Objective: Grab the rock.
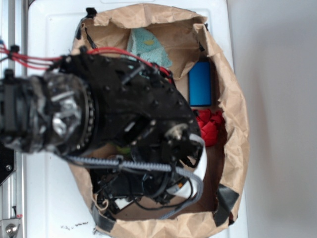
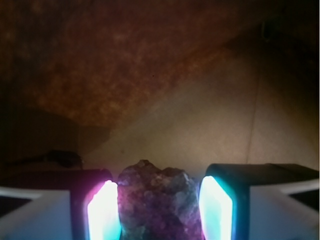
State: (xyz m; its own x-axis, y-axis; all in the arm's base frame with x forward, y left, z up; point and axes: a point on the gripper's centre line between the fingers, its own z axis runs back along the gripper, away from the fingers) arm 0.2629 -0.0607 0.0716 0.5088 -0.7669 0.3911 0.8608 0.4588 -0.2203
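Observation:
The rock (image 2: 155,202) is a dark, rough, mottled lump that sits between my two glowing pads in the wrist view. My gripper (image 2: 159,210) is closed around it: the left pad (image 2: 104,212) touches its side and the right pad (image 2: 216,210) lies right against the other side. Brown paper lies behind and under it. In the exterior view my black arm (image 1: 124,109) reaches down into the brown paper bag (image 1: 233,124) and hides both the gripper and the rock.
Inside the bag are a blue rectangular object (image 1: 200,83), a red rose-like ball (image 1: 210,126) and a teal patterned cloth (image 1: 148,47). The bag's crumpled walls stand close around my arm. The bag lies on a white surface (image 1: 49,198).

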